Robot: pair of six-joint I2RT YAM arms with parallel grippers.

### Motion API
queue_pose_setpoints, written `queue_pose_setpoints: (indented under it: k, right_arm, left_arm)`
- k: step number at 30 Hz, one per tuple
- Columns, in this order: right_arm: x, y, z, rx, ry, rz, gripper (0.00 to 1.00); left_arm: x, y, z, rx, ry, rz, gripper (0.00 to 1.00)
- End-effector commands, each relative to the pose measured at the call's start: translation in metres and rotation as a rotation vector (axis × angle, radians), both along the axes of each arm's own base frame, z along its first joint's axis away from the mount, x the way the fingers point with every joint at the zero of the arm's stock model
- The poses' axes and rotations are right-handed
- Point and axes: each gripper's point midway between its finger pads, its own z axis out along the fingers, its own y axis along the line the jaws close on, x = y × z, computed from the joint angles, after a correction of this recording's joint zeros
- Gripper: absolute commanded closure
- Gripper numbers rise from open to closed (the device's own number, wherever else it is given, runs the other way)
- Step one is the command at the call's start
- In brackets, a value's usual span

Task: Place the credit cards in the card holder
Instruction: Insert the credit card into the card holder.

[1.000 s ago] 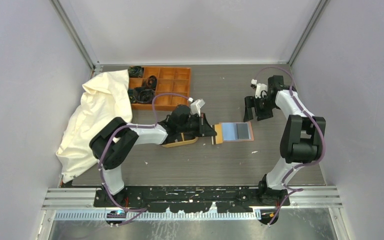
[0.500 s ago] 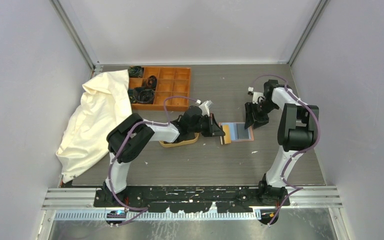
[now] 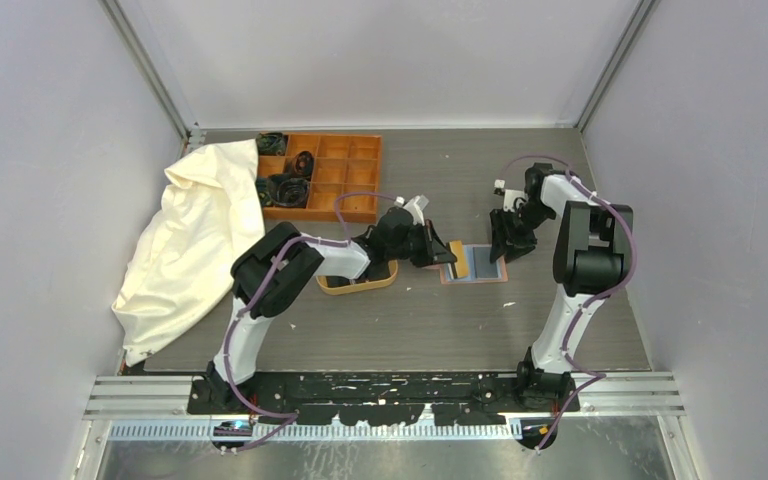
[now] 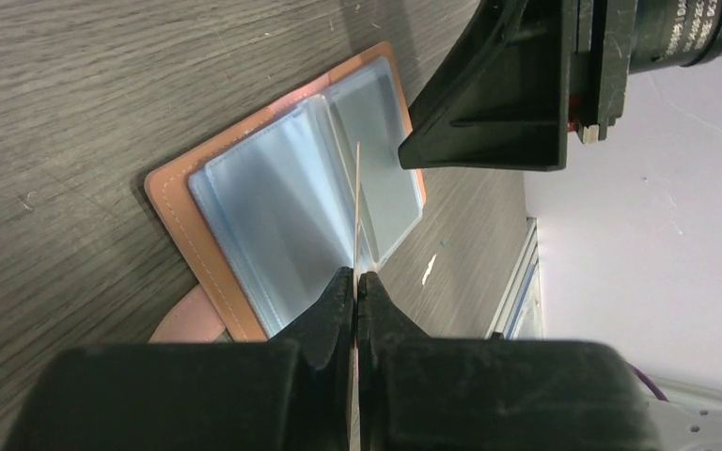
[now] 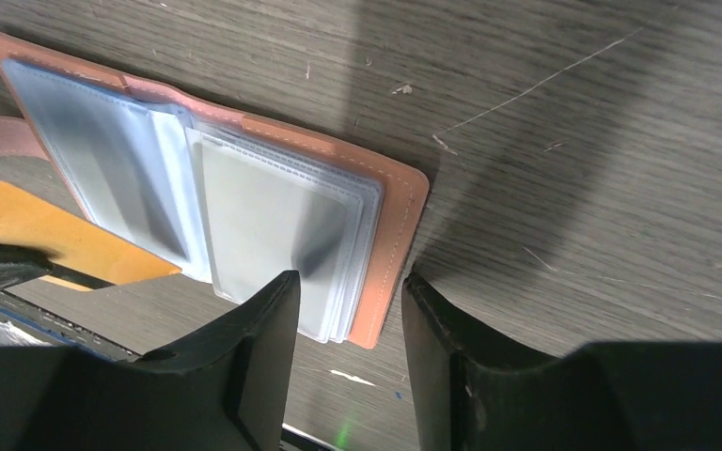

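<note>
The card holder (image 3: 482, 266) lies open on the table, reddish-brown leather with clear sleeves (image 4: 282, 211) facing up. My left gripper (image 4: 356, 279) is shut on a thin credit card (image 4: 357, 202), seen edge-on above the sleeves near the fold. In the right wrist view that card (image 5: 66, 246) shows an orange face at the holder's left end. My right gripper (image 5: 348, 282) is open, and its two fingers straddle the corner of the holder (image 5: 390, 230) at its right edge. From above, the left gripper (image 3: 447, 257) and the right gripper (image 3: 505, 248) flank the holder.
An oval wooden tray (image 3: 358, 286) sits under the left forearm. Behind it stands an orange compartment box (image 3: 335, 175) with dark items in it. A white cloth (image 3: 195, 240) is heaped at the left. The holder's snap strap (image 4: 193, 324) sticks out at the left end.
The left arm has carried the card rightward from the tray to over the open holder. The right gripper has come down to the holder's right edge, and its jaws have narrowed.
</note>
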Motion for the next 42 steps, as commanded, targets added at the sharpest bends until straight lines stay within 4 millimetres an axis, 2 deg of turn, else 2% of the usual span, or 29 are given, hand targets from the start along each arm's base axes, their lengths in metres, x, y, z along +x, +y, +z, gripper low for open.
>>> queue_pose_setpoints:
  k: [1, 18, 24, 31, 42]
  right_arm:
    - [0.007, -0.001, 0.008, 0.002, -0.015, 0.002, 0.51]
    - [0.003, -0.001, 0.002, 0.001, 0.023, 0.003, 0.59]
    - [0.002, -0.001, 0.0, 0.001, 0.032, 0.005, 0.61]
    - [0.002, -0.001, 0.0, 0.0, 0.037, 0.006, 0.63]
    - [0.001, -0.001, -0.002, 0.0, 0.047, 0.006, 0.63]
  left_arm:
    - [0.013, -0.014, 0.016, -0.054, -0.008, 0.024, 1.0]
    - [0.017, -0.026, 0.009, -0.092, 0.038, 0.02, 1.0]
    - [0.016, -0.027, 0.01, -0.105, 0.04, 0.011, 1.0]
    - [0.015, -0.03, 0.02, -0.142, 0.032, -0.002, 1.0]
    - [0.017, -0.033, 0.019, -0.154, 0.047, 0.0, 1.0]
